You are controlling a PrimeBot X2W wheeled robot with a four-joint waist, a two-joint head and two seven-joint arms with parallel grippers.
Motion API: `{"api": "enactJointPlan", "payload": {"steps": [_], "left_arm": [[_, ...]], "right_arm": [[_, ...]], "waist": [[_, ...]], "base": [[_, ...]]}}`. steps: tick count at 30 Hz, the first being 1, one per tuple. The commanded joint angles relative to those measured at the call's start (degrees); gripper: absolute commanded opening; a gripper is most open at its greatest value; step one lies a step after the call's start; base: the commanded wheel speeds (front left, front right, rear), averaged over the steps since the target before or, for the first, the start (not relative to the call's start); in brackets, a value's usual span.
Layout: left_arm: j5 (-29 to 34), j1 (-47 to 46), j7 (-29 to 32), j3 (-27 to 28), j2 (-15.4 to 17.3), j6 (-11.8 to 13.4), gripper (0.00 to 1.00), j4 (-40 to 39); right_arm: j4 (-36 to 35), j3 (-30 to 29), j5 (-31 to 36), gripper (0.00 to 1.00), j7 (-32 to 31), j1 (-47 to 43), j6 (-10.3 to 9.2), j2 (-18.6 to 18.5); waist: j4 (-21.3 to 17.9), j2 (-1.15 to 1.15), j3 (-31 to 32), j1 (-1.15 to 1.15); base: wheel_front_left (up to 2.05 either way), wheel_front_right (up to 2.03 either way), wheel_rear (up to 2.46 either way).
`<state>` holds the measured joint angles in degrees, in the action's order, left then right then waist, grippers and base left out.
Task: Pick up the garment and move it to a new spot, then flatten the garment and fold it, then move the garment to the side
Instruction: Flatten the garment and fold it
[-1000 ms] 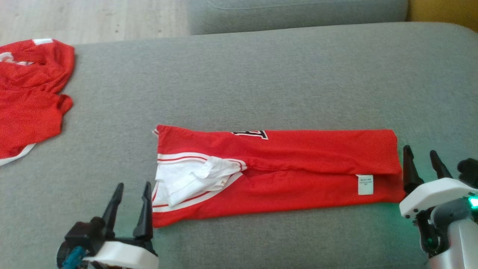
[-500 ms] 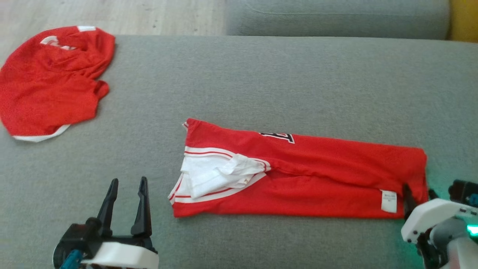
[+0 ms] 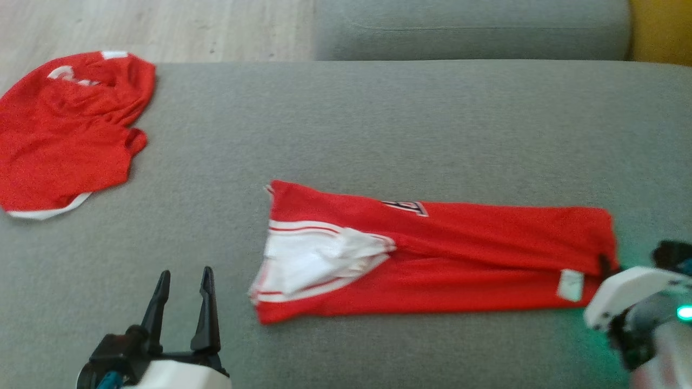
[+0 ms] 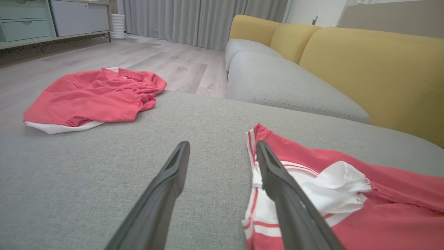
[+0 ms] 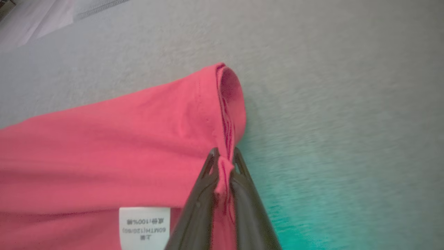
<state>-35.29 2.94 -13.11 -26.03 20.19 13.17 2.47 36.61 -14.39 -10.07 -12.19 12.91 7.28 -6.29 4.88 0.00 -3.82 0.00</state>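
Observation:
The garment is a red piece with white trim, folded into a long strip across the grey cushion. Its white-lined end lies by my left gripper, which stands open just left of that end, touching nothing. In the left wrist view the left gripper has its right finger beside the striped edge. My right gripper is shut on the garment's right end. The right wrist view shows the right gripper pinching the folded red edge near a white label.
A second red garment lies crumpled at the cushion's far left corner, also in the left wrist view. Wooden floor lies beyond the cushion. A yellow sofa back and another grey seat stand behind.
My right gripper moved onto the garment's right end and closed on the folded edge. The head camera shifted, so the whole scene slid sideways. The left gripper stayed open.

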Motion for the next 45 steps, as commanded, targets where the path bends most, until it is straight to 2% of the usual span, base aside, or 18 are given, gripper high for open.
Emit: {"api": "enactJointPlan", "payload": {"steps": [1,7,12,22,28,35,45], "left_arm": [[0.3,-1.6,-0.1,1.9,0.8,0.5,1.0,-2.0],[0.1,-1.8,-0.2,1.5,0.4,0.4,1.0,-1.7],[0.0,-2.0,-0.5,1.2,-0.2,0.0,1.0,-1.0],[-0.2,-2.9,-0.9,1.0,-0.9,-0.9,1.0,-0.4],[-0.5,-3.8,-0.9,0.9,-1.1,-1.4,1.0,-0.3],[-0.4,-4.9,-0.8,0.5,-1.2,-1.9,1.0,0.2],[0.5,-8.1,-0.6,-0.6,-1.2,-2.9,1.0,1.6]], "right_arm": [[-2.5,0.0,-0.6,0.0,-0.2,3.1,0.21,-4.3],[-4.6,-4.0,-1.2,0.0,-1.6,3.1,0.21,-9.7],[-8.0,-3.3,-3.4,0.0,-2.7,2.3,0.21,-8.3],[-24.7,11.0,-9.9,0.0,-6.4,-0.9,0.21,0.0],[-31.8,21.9,-15.8,0.0,-8.4,-2.3,0.21,2.9],[-30.8,32.2,-22.7,0.0,-6.8,-0.9,0.21,3.4],[-20.3,43.6,-29.9,0.0,-1.7,5.8,0.21,3.4]], "waist": [[-1.6,0.0,0.4,0.0],[-3.9,0.0,0.5,0.0],[-5.3,0.0,0.6,0.0],[-4.7,0.0,0.3,0.0],[-2.9,0.0,0.0,0.0],[-0.8,0.0,-0.8,0.0],[2.1,0.0,-2.2,0.0]], "base": [[0.0,0.0,0.0],[0.0,0.0,0.0],[0.0,0.0,0.0],[0.0,0.0,0.0],[0.0,0.0,0.0],[0.0,0.0,0.0],[0.0,0.0,0.0]]}}
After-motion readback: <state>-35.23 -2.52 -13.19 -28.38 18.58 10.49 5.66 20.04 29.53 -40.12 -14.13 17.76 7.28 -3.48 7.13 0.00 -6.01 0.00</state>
